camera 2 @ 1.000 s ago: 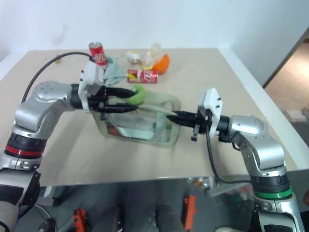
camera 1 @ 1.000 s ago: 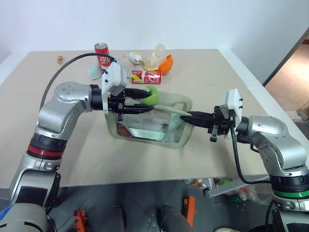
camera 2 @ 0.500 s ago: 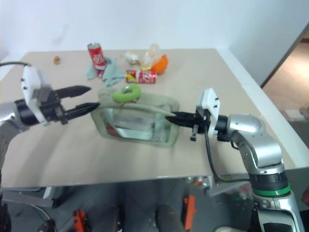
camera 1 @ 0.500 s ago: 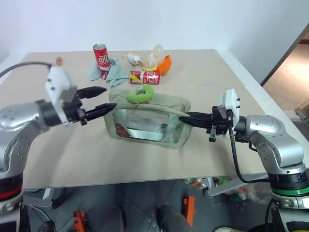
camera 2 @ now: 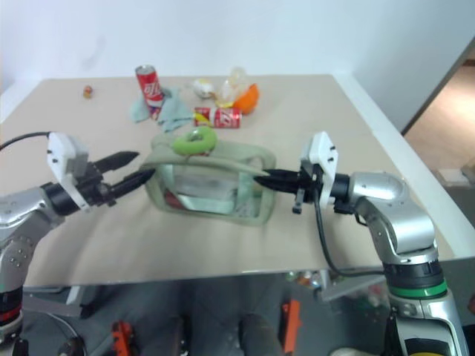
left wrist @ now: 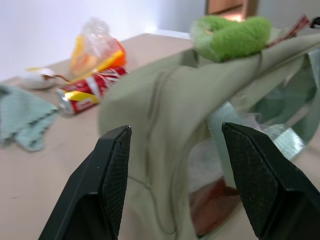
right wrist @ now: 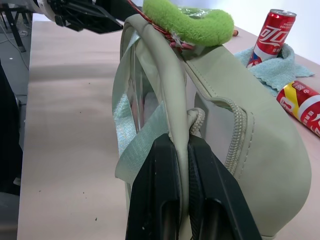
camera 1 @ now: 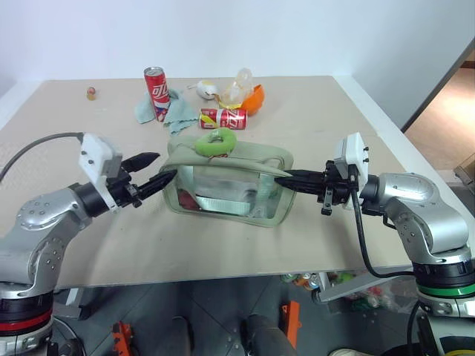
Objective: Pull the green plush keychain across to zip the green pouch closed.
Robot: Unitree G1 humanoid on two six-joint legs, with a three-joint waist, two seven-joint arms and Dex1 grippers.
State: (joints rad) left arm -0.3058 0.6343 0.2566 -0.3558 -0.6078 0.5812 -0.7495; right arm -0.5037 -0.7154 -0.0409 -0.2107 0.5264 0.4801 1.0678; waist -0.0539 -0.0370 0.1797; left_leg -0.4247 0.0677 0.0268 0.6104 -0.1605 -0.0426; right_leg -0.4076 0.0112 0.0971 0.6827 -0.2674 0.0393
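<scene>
While our right gripper (camera 1: pixel 286 176) pinches the green pouch (camera 1: pixel 226 185) at its right end to brace it mid-tabletop, our left gripper (camera 1: pixel 158 168), jaws spread, sits just left; the green plush keychain (camera 1: pixel 215 142) lies on top.

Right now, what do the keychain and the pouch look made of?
Green plush keychain: fuzzy pile fabric, matte, probably stuffed. Green pouch: matte smooth leather-like material with stitched seams and a zip; one side is clear glossy plastic, with the contents showing through.
</scene>
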